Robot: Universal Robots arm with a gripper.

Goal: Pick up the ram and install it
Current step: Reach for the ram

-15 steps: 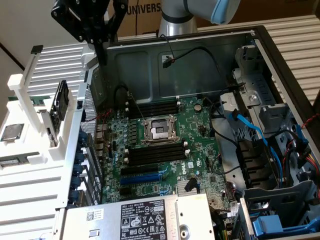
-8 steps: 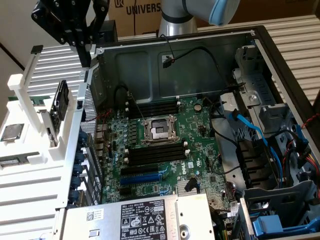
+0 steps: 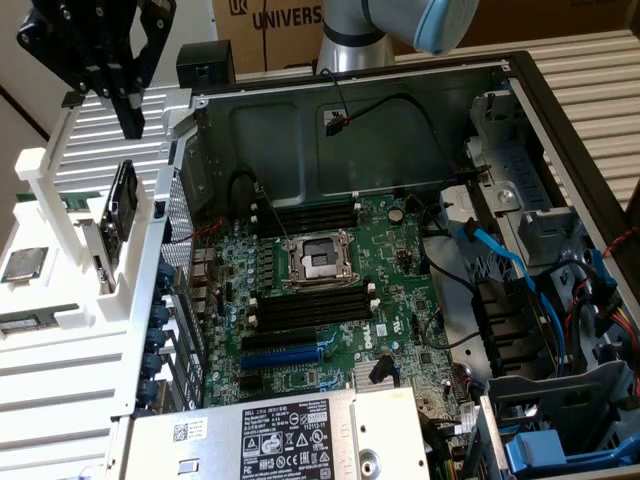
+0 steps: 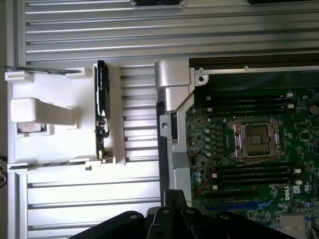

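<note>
Jaws clenched with nothing seen between them: the gripper hangs above the far end of a white holder on the ribbed metal tabletop, just beside the open computer case, touching nothing.

One ram stands on edge along the holder's far side, a thin green stick caught in two white clips, partly behind a white post in the exterior view. The holder also carries one black card, upright on its edge on the side nearest the case, and one processor chip lying flat. A second dark strip sits along the holder's near side; what it is I cannot tell.

Inside the case the motherboard lies flat. Its one processor socket is open. Eight black memory slots flank it, four on each side, and all eight are bare. One blue expansion slot runs beyond the nearer four.
</note>
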